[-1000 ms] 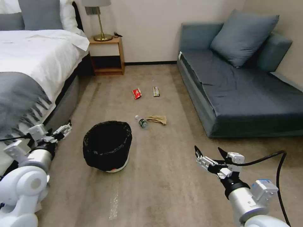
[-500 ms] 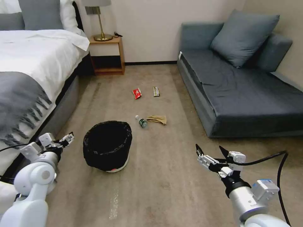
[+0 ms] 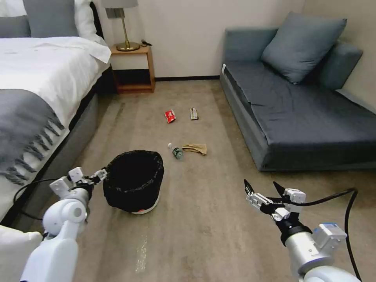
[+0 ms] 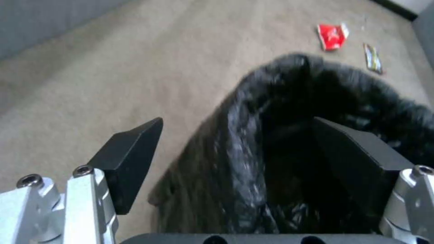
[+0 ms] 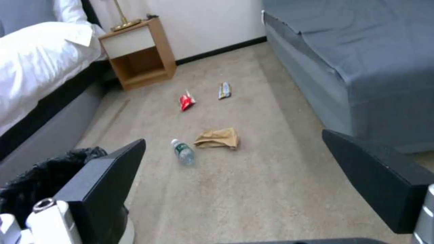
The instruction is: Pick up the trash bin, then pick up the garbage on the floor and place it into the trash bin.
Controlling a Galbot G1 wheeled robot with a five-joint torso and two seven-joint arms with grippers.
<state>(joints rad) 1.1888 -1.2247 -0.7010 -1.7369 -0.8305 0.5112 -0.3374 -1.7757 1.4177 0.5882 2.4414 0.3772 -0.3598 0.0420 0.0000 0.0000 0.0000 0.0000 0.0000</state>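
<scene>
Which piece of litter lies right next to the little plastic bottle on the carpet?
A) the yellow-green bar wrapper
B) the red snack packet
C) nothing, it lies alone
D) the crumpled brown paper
D: the crumpled brown paper lies just beside the bottle, while the red packet and the bar wrapper lie farther off toward the wall.

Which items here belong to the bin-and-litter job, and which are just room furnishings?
Job items:
trash bin, left pincer open at its rim
red packet
bar wrapper
bottle
brown paper
right pincer, open, waiting above the carpet

Just there:
bed
nightstand
lamp
sofa
</scene>
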